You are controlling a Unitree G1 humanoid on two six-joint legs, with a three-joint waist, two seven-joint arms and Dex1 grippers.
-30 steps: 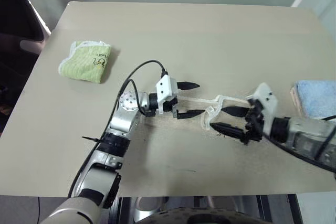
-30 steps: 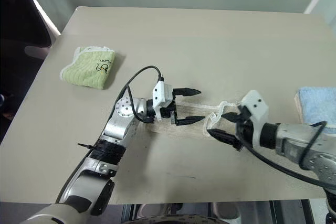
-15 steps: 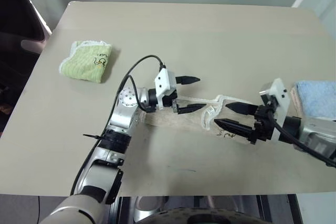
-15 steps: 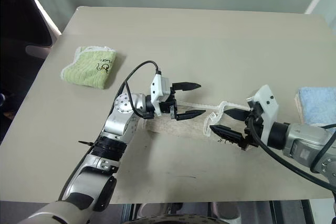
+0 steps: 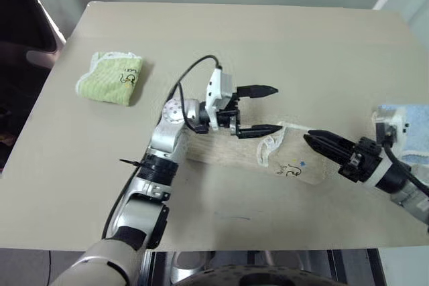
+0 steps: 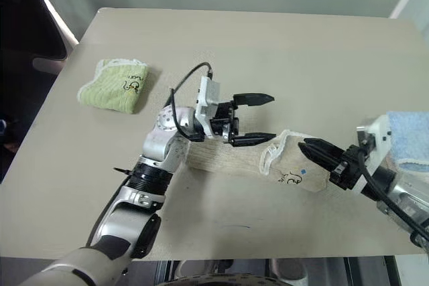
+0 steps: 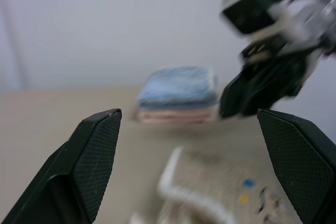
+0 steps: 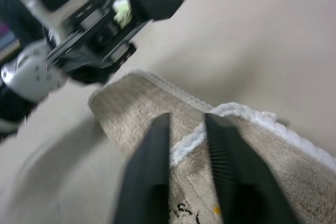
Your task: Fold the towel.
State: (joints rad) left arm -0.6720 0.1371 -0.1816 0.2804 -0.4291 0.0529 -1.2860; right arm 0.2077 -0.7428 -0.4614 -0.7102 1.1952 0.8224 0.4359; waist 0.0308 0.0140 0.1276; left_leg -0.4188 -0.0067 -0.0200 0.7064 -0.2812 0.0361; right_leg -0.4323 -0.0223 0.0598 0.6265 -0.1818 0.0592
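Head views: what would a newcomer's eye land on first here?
The two claws meeting over the beige towel near the table's front edge: the left claw gapes wide above it, the right claw pinched shut above its white edging. Then the colours: a green folded towel far left, a blue one far right.

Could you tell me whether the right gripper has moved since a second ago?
Yes. The right gripper has drawn back toward the light-blue towel at the table's right edge, and its fingers have closed in the air above the beige towel's white edging.
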